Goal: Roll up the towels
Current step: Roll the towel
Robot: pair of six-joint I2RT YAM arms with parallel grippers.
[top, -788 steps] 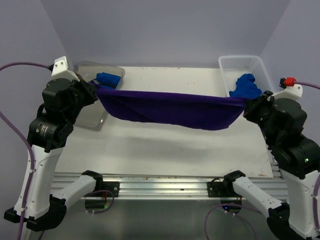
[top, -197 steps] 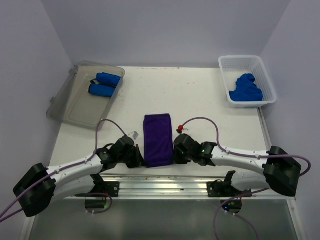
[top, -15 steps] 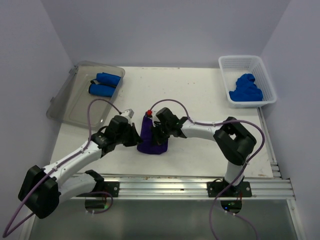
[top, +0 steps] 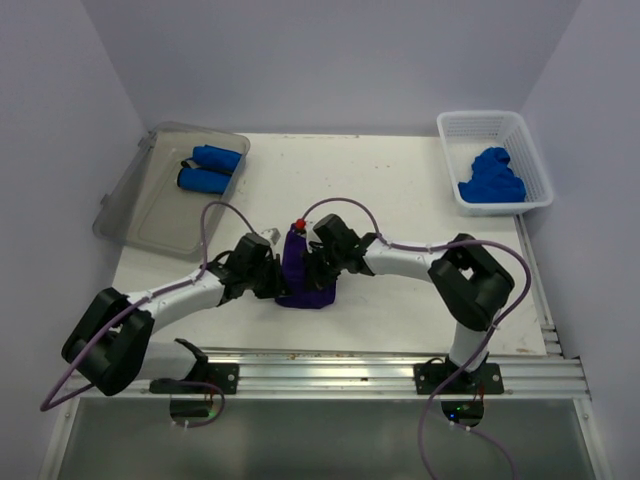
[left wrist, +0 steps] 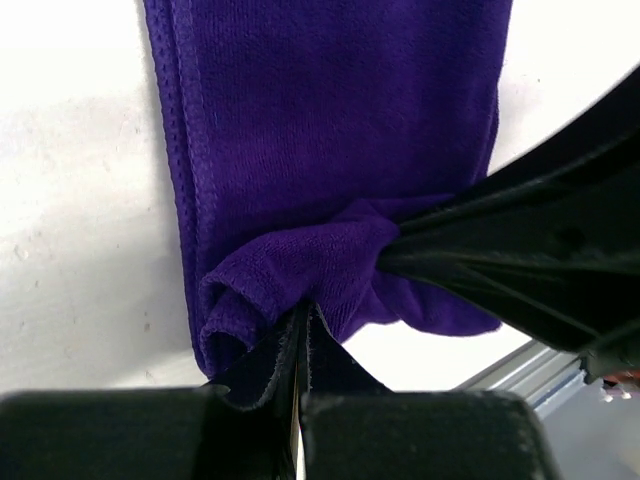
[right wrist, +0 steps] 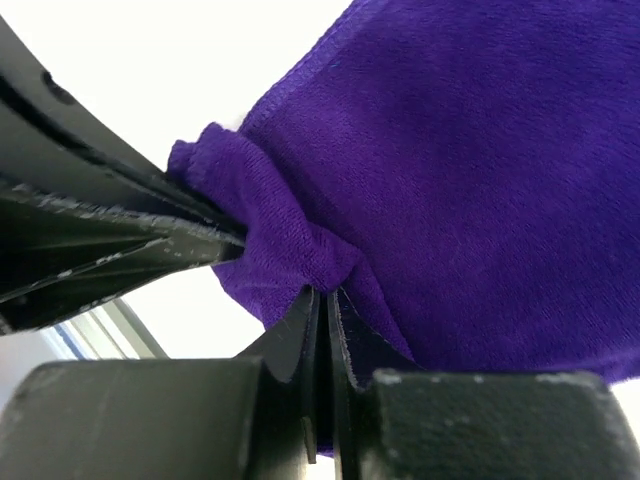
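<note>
Purple terry is nipped between both pairs of black fingers. The left gripper (left wrist: 303,325) has its fingers pressed together on a bunched fold of the purple towel (left wrist: 330,120), with only a thin seam of cloth between them. The right gripper (right wrist: 322,300) is likewise clamped on a puckered fold of the same towel, its fingers closed almost flat against each other. The two grippers meet at the towel from opposite sides, the left one at its left edge and the right one near the middle of its front end, and each wrist view shows the other arm's black fingers just beside its own grip. Between them the towel's front end is gathered into a lumpy fold, the rest lying flat on the white table (top: 400,190). Well away to the towel's back left, two rolled blue towels (top: 208,168) lie side by side in the clear grey tray (top: 150,215). Well away to the towel's back right, a loose pile of blue towels (top: 492,176) sits in the white mesh basket (top: 480,124).
</note>
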